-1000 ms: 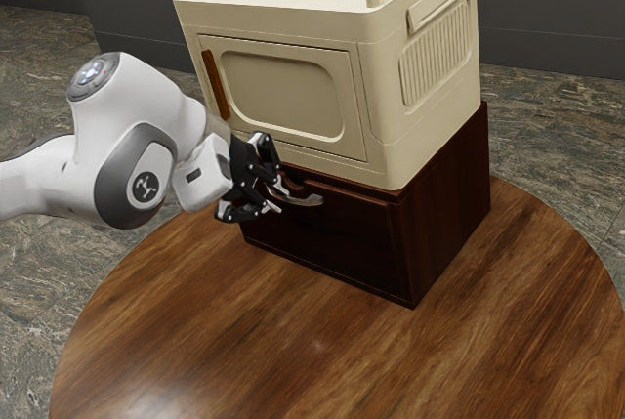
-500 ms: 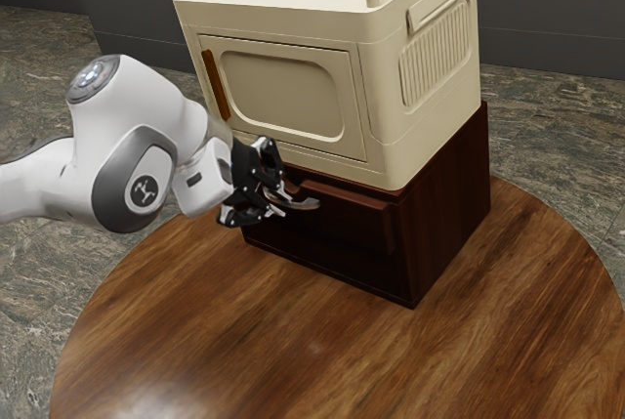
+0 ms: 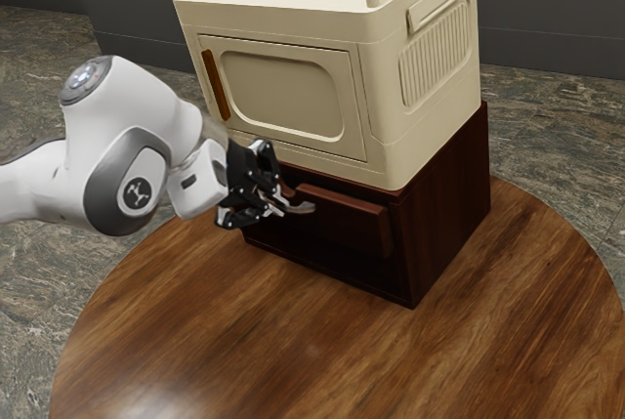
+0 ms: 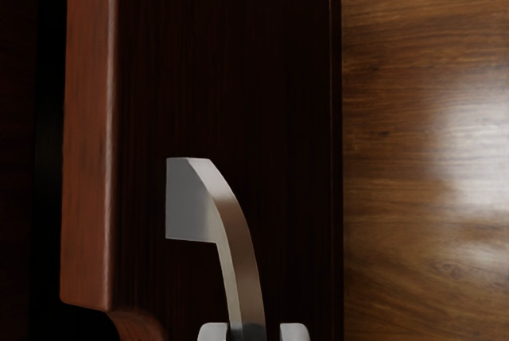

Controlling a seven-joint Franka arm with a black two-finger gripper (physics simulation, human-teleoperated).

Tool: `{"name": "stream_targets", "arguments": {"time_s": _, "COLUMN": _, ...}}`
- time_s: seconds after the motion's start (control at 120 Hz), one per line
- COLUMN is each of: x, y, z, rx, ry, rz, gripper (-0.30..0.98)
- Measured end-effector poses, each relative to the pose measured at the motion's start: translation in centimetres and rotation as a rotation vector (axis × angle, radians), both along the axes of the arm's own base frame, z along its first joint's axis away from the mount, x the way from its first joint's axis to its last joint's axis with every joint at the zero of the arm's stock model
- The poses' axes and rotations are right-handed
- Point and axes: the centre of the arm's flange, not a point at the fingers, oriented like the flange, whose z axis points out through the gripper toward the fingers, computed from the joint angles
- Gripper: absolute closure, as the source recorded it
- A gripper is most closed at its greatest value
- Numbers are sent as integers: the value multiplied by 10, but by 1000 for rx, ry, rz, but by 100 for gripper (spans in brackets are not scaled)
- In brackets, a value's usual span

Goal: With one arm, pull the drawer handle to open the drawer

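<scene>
Cream, rounded-edged cabinet above the slightly open dark-wood drawer; black two-finger gripper, narrowed, grips its curved silvery handle, masking the squared mount the wrist view reveals.

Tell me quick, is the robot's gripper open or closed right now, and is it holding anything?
Gripper: closed on the curved silver handle.
</scene>
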Motion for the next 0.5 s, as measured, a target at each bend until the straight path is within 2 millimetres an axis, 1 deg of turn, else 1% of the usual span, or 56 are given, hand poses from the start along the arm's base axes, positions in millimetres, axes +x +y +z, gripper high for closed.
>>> {"name": "stream_targets", "arguments": {"time_s": 0.25, "x": -6, "y": 0, "z": 0, "rx": -4, "ry": 1, "rz": -2, "gripper": 72}}
{"name": "stream_targets", "arguments": {"time_s": 0.5, "x": -10, "y": 0, "z": -3, "rx": -5, "ry": 7, "rz": -5, "gripper": 69}}
